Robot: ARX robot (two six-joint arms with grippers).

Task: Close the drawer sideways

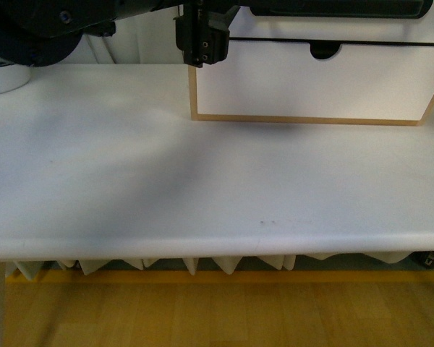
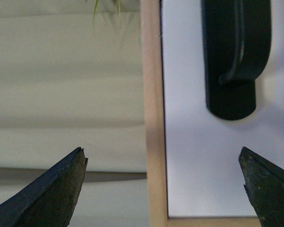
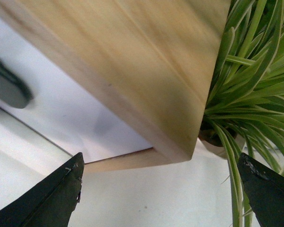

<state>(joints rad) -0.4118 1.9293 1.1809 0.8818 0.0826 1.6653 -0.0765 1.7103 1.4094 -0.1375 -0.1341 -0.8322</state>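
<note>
Wide open and empty, the left gripper [image 2: 161, 155] spreads its two dark fingers [image 2: 54, 196] to either side of the pale wooden edge [image 2: 154, 118] of the drawer unit. In the left wrist view they touch nothing. The drawer [image 2: 203, 156] lies between the fingers on one side of that edge. Its white front carries the rounded end of the black bar handle [image 2: 234, 56], which is nearer one finger than the other and well apart from both. On the other side of the edge is a pale draped curtain.

In the front view this gripper hangs at the unit's upper left corner, above the white table [image 1: 202, 188]. The handled drawer is the upper front there, largely cut off by the top of the frame. The plain front [image 1: 311, 90] sits directly under it, with a half-round notch [image 1: 325, 50] in its top edge. How far the drawer stands out from the unit cannot be told.

The right gripper [image 3: 161, 158] is just as widely parted and holds nothing. Its fingertips [image 3: 267, 189] frame a corner of the unit's wooden side panel [image 3: 146, 61] without touching it. Beyond that panel the drawer's white front runs off at a slant, with the end of the handle blurred at the frame's edge. A striped green plant [image 3: 255, 71] in a pot [image 3: 213, 142] stands just beside the panel, and its leaves reach past one fingertip.
</note>
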